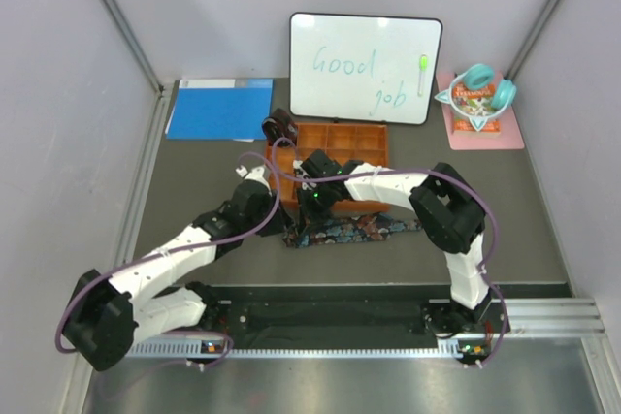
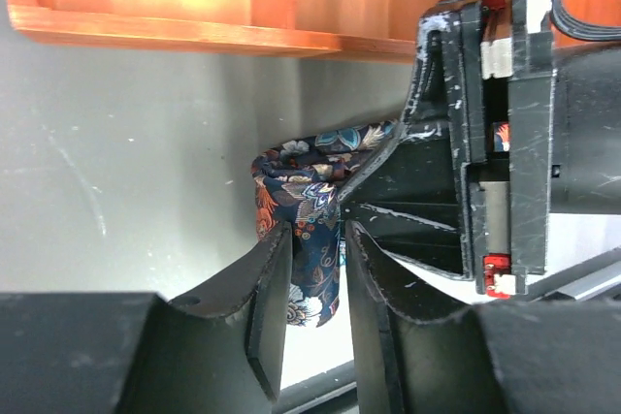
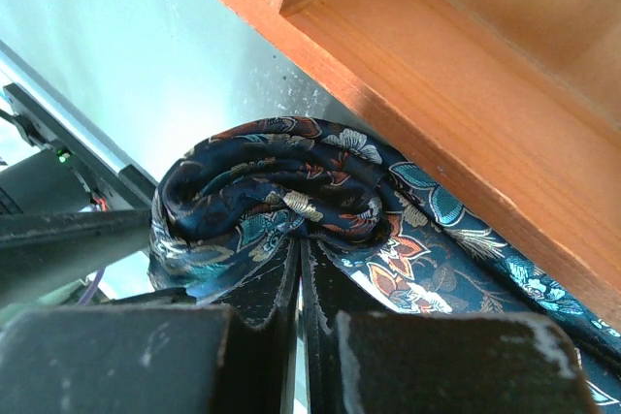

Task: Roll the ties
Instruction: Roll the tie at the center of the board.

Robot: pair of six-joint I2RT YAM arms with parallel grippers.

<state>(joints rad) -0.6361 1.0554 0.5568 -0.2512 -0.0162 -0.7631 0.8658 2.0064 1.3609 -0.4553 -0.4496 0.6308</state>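
The navy floral tie (image 1: 354,230) lies in front of the orange tray (image 1: 374,133), its left end wound into a coil (image 3: 262,181). My right gripper (image 3: 303,244) is shut, its tips pinching the fabric at the coil's centre. My left gripper (image 2: 318,239) comes at the coil (image 2: 301,186) from the other side. Its two fingers stand narrow, with a hanging fold of the tie filling the gap between them. The brown-maroon tie (image 1: 280,127) sits as a small coil at the tray's back left corner, away from both grippers.
The tray's wooden front wall (image 2: 194,31) runs just behind the coil. My right gripper's body (image 2: 485,143) crowds the left one. A whiteboard (image 1: 364,67), a blue folder (image 1: 219,108) and teal headphones (image 1: 475,84) on a pink mat line the back.
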